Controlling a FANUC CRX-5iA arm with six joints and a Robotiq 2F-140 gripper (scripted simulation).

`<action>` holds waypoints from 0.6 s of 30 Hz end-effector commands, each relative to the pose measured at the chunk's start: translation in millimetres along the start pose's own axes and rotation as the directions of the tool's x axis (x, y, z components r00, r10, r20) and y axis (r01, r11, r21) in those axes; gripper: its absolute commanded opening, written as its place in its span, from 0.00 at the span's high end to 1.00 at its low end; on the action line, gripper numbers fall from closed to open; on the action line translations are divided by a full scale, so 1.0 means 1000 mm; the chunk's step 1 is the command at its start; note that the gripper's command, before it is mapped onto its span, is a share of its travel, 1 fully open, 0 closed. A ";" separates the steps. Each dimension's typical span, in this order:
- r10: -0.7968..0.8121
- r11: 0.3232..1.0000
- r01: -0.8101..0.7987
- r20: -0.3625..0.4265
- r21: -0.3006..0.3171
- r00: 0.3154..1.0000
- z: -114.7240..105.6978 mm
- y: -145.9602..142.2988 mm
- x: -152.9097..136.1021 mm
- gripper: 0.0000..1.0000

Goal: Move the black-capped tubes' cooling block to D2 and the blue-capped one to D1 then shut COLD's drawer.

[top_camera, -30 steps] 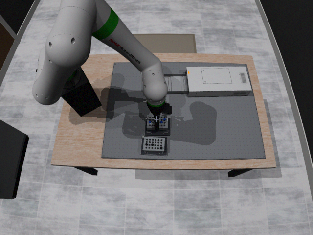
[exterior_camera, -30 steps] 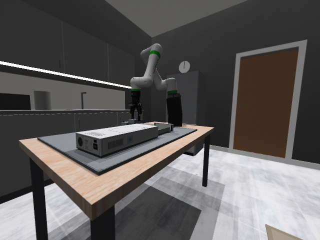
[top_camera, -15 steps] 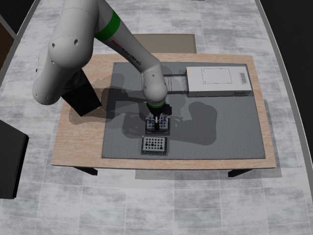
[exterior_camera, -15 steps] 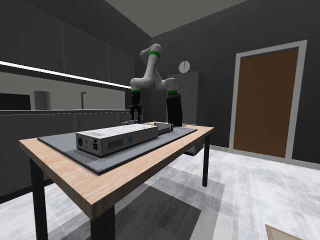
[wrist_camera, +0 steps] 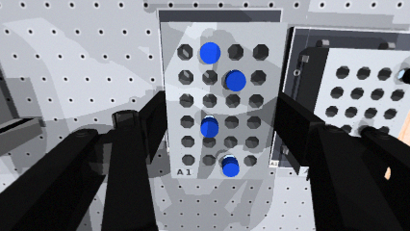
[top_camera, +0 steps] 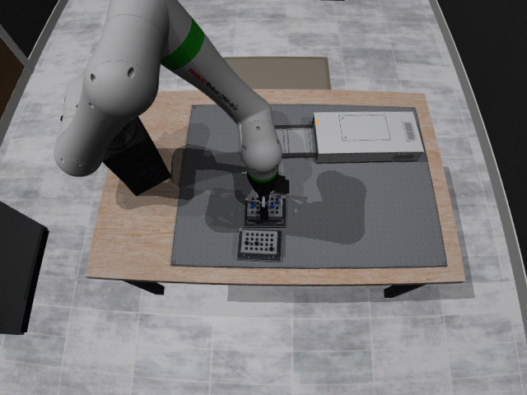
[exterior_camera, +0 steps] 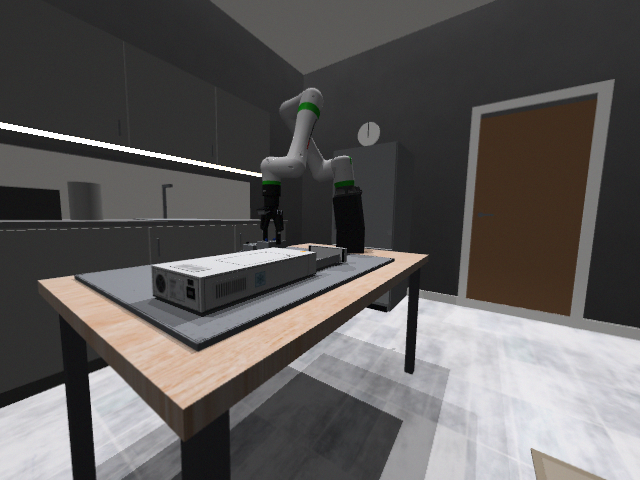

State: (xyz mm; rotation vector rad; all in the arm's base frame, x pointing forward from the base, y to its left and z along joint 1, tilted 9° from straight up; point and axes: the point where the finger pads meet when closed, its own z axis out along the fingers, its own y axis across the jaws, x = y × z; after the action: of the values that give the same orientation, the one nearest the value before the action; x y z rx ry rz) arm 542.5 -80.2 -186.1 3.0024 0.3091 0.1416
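Fingers: two, clenched on the long sides of the blue-capped cooling block [top_camera: 255, 215] [exterior_camera: 264, 245] [wrist_camera: 221, 112], one pad to each side; the gripper [top_camera: 263, 208] [exterior_camera: 271, 241] [wrist_camera: 219, 106] seems to have it firmly.
Long axis: the block's length runs square across the line from finger to finger, its ends sticking out past both pads.
Blue caps: four, on tubes [top_camera: 252, 206] [wrist_camera: 210, 53] standing in bores between and ahead of the fingers.
Slot D1: its dark plate [top_camera: 264, 223] [wrist_camera: 221, 15] lies under the fingertips, a strip showing past one end of the block. I'd say what's left is straight down, with perhaps a small nudge; whether it's already seated I can't tell from here.
Slot D2: just beyond one finger, on the side away from the cooler; its plate [top_camera: 238, 250] [wrist_camera: 308, 37] bears the black-capped block [top_camera: 260, 251] [wrist_camera: 366, 84], which looks flat.
Drawer: out beyond the other finger, the drawer [top_camera: 297, 142] [exterior_camera: 328, 253] stands open.
COLD: farther that way, the white cooler [top_camera: 366, 146] [exterior_camera: 232, 268], lamp [top_camera: 317, 122] lit amber.
Writing: "A1" on the held block's corner, another "A1" beside D2's near corner; "FANUC Robot CRX-5iA" up the arm [top_camera: 238, 91]; a barcode-like label and a snowflake mark on the cooler.

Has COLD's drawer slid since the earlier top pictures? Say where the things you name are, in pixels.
No: the drawer [top_camera: 297, 142] [exterior_camera: 327, 253] [wrist_camera: 24, 131] extends just as far from the cooler housing [top_camera: 364, 142] [exterior_camera: 258, 276] as before.
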 end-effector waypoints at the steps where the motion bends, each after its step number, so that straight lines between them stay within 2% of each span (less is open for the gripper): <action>1: 0.000 1.000 0.000 -0.002 0.000 1.000 0.000 0.000 0.001 0.90; 18: 0.000 1.000 0.000 -0.002 0.000 1.000 0.002 0.000 0.001 0.90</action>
State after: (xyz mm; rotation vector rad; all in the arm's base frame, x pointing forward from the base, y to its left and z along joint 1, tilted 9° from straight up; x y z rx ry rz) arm 542.7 -80.5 -188.5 3.0024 0.3091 0.1416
